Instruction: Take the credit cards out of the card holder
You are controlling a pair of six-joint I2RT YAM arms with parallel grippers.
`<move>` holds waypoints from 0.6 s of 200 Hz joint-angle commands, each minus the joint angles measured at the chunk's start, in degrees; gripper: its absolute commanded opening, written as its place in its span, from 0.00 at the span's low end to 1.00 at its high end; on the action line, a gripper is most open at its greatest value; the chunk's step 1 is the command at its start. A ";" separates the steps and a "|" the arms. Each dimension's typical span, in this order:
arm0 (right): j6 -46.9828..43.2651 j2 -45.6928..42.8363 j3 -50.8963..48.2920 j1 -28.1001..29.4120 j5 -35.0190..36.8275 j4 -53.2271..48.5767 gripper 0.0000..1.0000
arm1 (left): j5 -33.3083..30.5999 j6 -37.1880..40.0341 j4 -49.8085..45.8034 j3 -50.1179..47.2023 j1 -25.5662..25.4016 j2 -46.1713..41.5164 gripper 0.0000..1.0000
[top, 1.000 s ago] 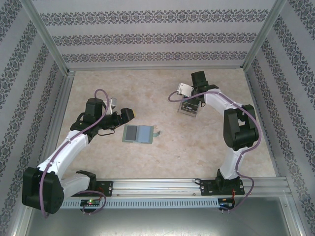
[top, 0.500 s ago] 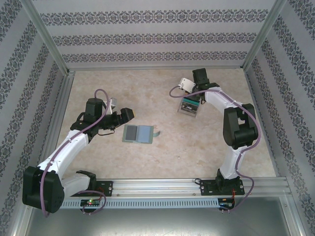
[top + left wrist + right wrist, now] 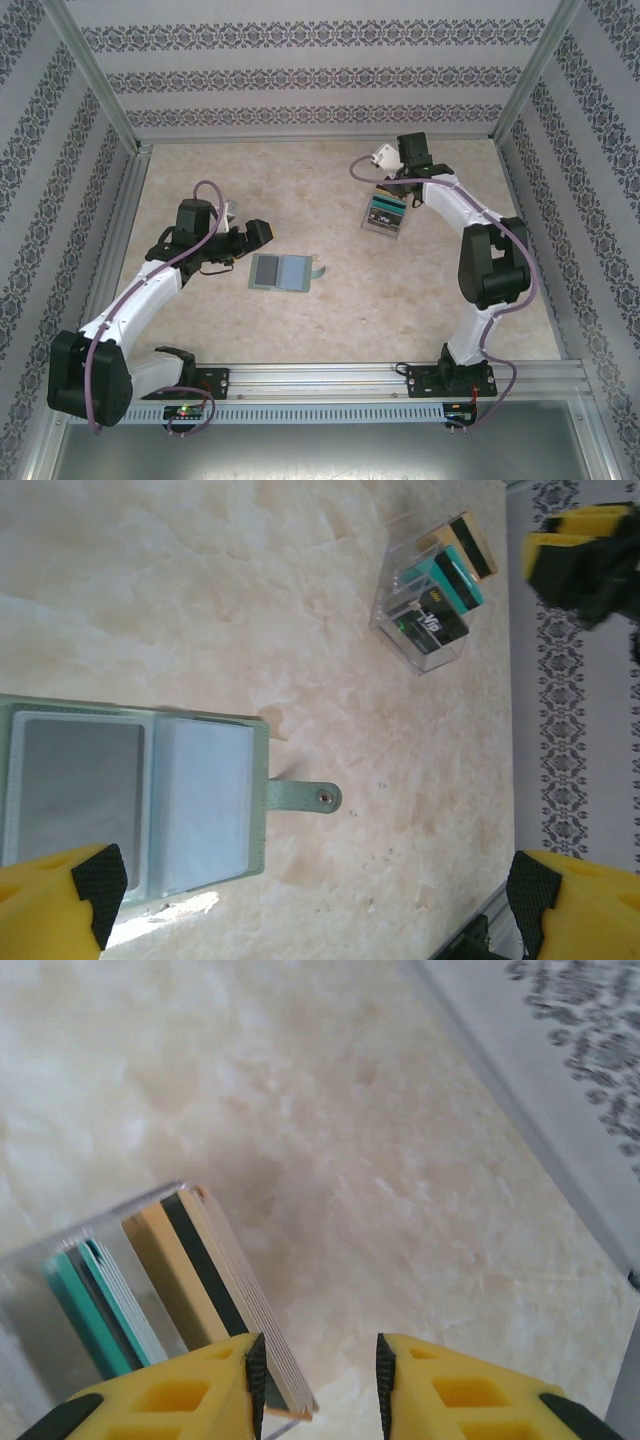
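The grey-green card holder [image 3: 281, 271] lies open and flat on the table, strap tab [image 3: 300, 797] pointing right. A grey card [image 3: 80, 785] sits in its left pocket; the right pocket [image 3: 205, 800] looks pale and clear. My left gripper [image 3: 257, 234] hovers just left of the card holder [image 3: 258, 780], open wide, nothing between its fingers [image 3: 70, 895]. Yellow-gold credit cards [image 3: 200, 1270] with a dark stripe and teal ones [image 3: 90, 1305] stand in a clear box [image 3: 385, 213]. My right gripper [image 3: 320, 1370] is open beside the yellow stack, holding nothing.
The clear box [image 3: 425, 655] stands at the back right of the marble table, well away from the right wall [image 3: 560, 200]. A metal rail [image 3: 330, 378] runs along the near edge. Bare tabletop [image 3: 300, 190] lies between the card holder and the box.
My right gripper has risen a little at the clear box. The left arm and the card holder have not moved.
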 commanded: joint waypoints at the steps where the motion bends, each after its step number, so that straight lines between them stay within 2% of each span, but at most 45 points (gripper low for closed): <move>1: 14.07 -7.69 -1.51 2.60 -2.48 -1.65 0.37 | -2.57 2.38 -4.62 1.93 0.61 1.79 1.00; 18: 21.71 -11.87 -5.70 4.73 -5.71 -1.48 0.37 | -3.98 3.33 -6.69 2.42 0.61 3.58 1.00; 40: 29.83 -15.98 -11.43 9.09 -7.03 -0.96 0.35 | -5.30 3.79 -8.27 2.73 0.61 5.88 0.93; 52: 33.76 -18.13 -14.94 12.13 -7.24 0.45 0.33 | -5.74 3.70 -8.52 2.62 0.67 7.01 0.85; 66: 37.31 -19.77 -18.45 16.12 -7.42 1.89 0.31 | -6.58 3.71 -9.17 2.56 0.51 8.61 0.80; 105: 47.31 -18.90 -24.12 28.21 -3.92 6.16 0.28 | -5.55 2.96 -7.68 1.87 0.28 12.67 0.67; 120: 52.61 -16.88 -25.21 31.43 -3.84 8.93 0.27 | -5.41 2.50 -6.75 1.49 0.17 14.01 0.66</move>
